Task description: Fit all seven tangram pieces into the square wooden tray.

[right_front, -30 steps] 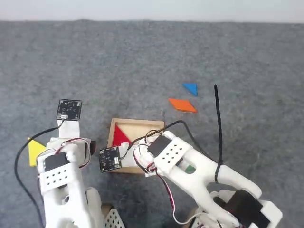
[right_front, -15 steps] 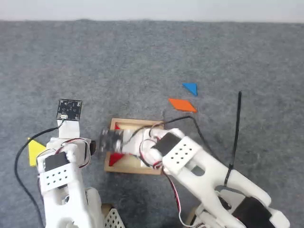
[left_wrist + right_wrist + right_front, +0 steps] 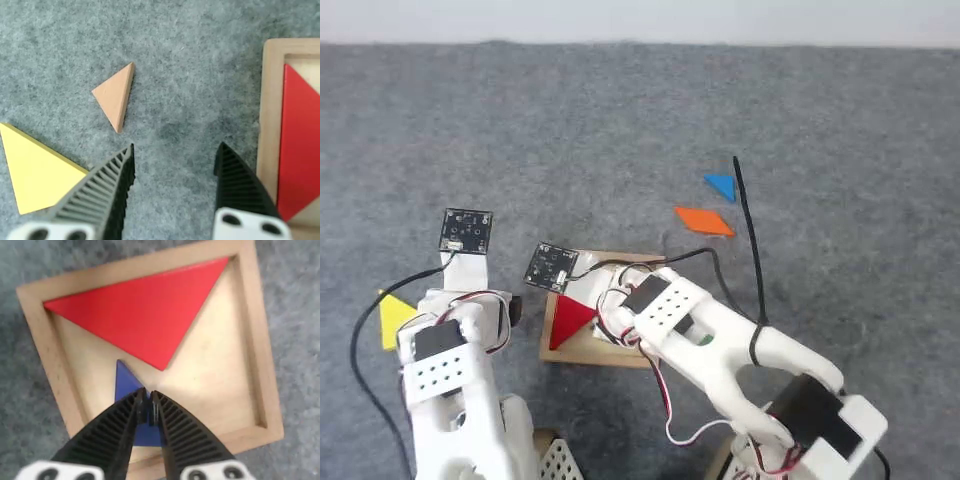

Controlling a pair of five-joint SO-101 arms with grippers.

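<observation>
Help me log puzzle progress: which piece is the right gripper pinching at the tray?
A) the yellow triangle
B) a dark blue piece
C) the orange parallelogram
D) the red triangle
B: the right wrist view shows the right gripper closed on the dark blue piece, within the frame of the wooden tray and close to a corner of the red triangle.

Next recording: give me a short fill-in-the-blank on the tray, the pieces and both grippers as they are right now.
1. The large triangle lying in the wooden tray is coloured ____.
2. The right gripper is shut on a piece whose colour is ____.
3. The left gripper, over the carpet near the tan triangle, is ____.

Missing words: red; blue; open
</observation>
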